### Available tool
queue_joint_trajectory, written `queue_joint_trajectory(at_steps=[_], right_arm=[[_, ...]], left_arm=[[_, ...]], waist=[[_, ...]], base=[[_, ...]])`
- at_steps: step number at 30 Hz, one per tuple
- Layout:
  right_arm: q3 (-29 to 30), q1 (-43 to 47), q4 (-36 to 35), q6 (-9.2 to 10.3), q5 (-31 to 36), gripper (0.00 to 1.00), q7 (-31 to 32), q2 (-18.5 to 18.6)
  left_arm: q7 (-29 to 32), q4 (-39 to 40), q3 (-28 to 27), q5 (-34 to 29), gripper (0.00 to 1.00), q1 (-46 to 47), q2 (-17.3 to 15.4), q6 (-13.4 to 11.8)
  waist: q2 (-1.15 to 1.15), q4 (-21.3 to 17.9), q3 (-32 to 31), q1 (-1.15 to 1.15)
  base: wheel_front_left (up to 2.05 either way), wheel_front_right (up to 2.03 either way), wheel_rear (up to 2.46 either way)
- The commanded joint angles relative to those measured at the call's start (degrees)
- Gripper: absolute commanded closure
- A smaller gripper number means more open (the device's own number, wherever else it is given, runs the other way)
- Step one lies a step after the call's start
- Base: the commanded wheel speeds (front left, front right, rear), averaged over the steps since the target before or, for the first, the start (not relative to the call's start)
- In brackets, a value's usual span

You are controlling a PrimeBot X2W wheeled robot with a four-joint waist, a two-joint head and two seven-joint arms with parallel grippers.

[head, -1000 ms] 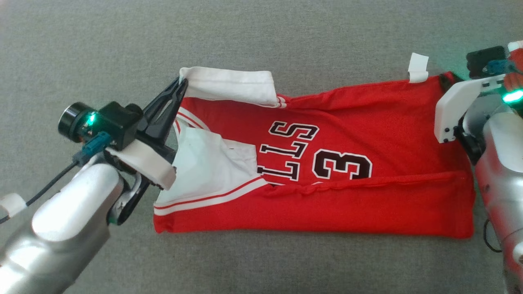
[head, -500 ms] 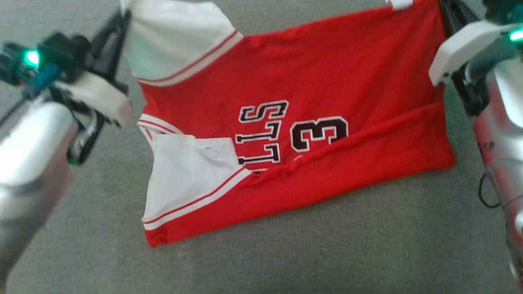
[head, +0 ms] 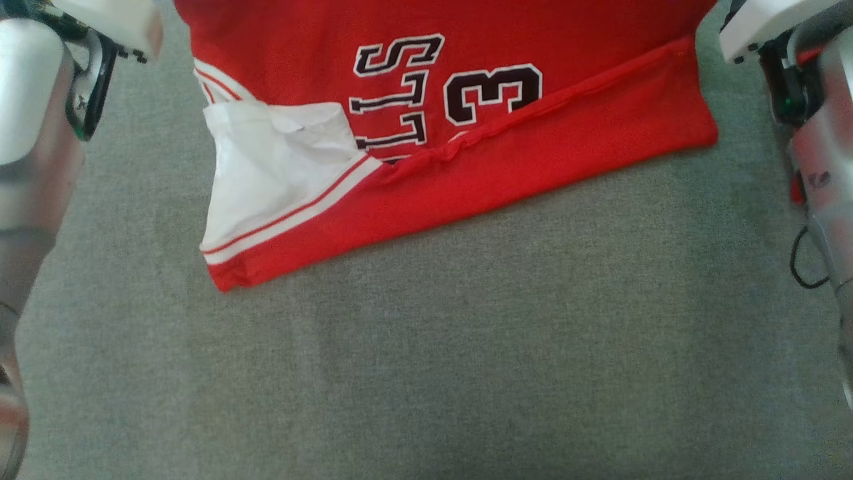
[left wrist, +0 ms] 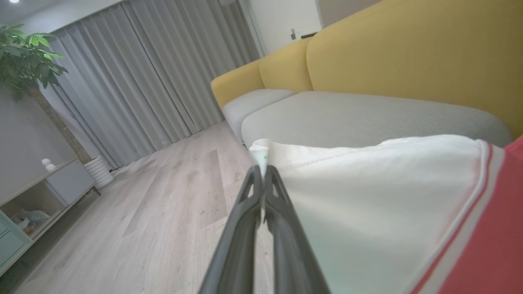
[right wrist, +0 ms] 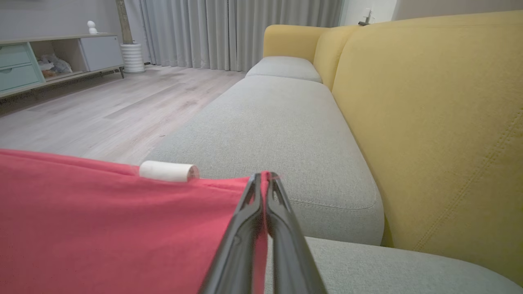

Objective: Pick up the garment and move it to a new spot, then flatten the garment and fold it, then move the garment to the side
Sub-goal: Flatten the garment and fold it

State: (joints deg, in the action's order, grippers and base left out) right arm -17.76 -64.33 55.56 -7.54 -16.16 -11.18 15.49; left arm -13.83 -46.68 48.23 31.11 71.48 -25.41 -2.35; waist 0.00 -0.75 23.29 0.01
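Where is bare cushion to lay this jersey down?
Widest free patch: grey seat cushion below the jersey's lower edge, between left forearm and right forearm. More bare seat runs ahead of the right gripper, beside the yellow backrest. Crowded: the top strip, where the jersey stretches between the right gripper and the left gripper.

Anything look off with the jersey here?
The jersey is askew: its lower edge slants, left corner lower in the head view. A fold ridge cuts across the lettering, and the white sleeve is crumpled. The left pincer and right pincer are each shut on its edge.
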Motion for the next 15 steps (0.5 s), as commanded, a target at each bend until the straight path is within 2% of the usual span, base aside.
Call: queue_joint_trajectory(at_steps=[1, 8, 15], right_arm=[[-0.46, -1.25, -0.71, 0.05, -0.76, 1.00, -0.94, 0.28], [-3.48, 1.81, 0.26, 0.05, -3.65, 1.00, -2.35, 1.63], [-8.00, 6.96, -0.62, 0.05, -8.33, 1.00, -1.46, 3.81]], left_arm=[[-0.87, -0.61, -2.64, -0.55, 1.00, 3.08, -1.78, 0.56], [-1.14, -2.50, -2.09, -1.08, 1.00, -1.21, 0.06, 4.18], [-1.16, -1.42, -2.33, 0.18, 1.00, -8.24, -0.77, 6.07]], waist=[[0.00, 0.14, -0.23, -0.01], [0.00, 1.36, -2.54, -0.01], [0.00, 1.99, -6.04, -0.01]], base=[[0.00, 0.00, 0.00], [0.00, 0.00, 0.00], [0.00, 0.00, 0.00]])
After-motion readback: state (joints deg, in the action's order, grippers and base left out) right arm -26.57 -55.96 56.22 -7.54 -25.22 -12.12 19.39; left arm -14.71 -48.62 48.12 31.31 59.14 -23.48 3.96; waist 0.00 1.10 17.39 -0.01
